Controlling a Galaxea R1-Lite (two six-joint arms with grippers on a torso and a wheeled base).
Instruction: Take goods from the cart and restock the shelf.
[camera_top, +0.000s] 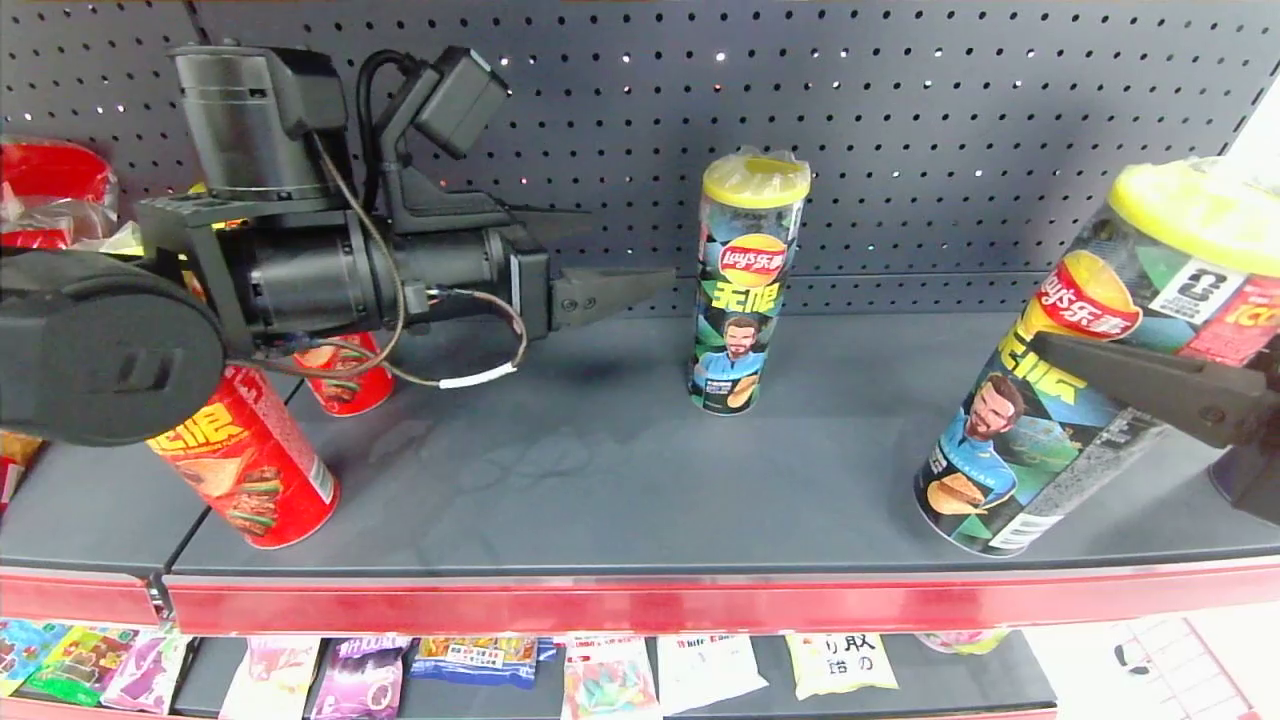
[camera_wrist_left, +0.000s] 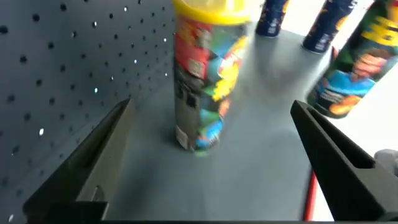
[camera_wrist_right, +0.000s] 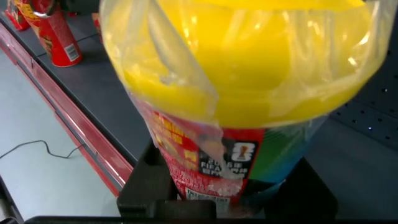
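On the matte grey metal shelf (camera_top: 600, 480), we find a slim cylindrical chip can with a yellow plastic lid (camera_top: 745, 285) standing upright; our left tool (camera_top: 650, 282) gapes toward it. Our right tool (camera_top: 1090, 365) clamps a matching glossy can (camera_top: 1010, 440), tilted, at front right.

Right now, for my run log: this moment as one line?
left gripper: open, facing upright can | right gripper: shut on tilted can, at shelf front

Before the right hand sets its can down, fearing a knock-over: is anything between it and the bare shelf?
Nothing visible. Bare shelf lies left of the held can; the standing can and open left hand are farther left.
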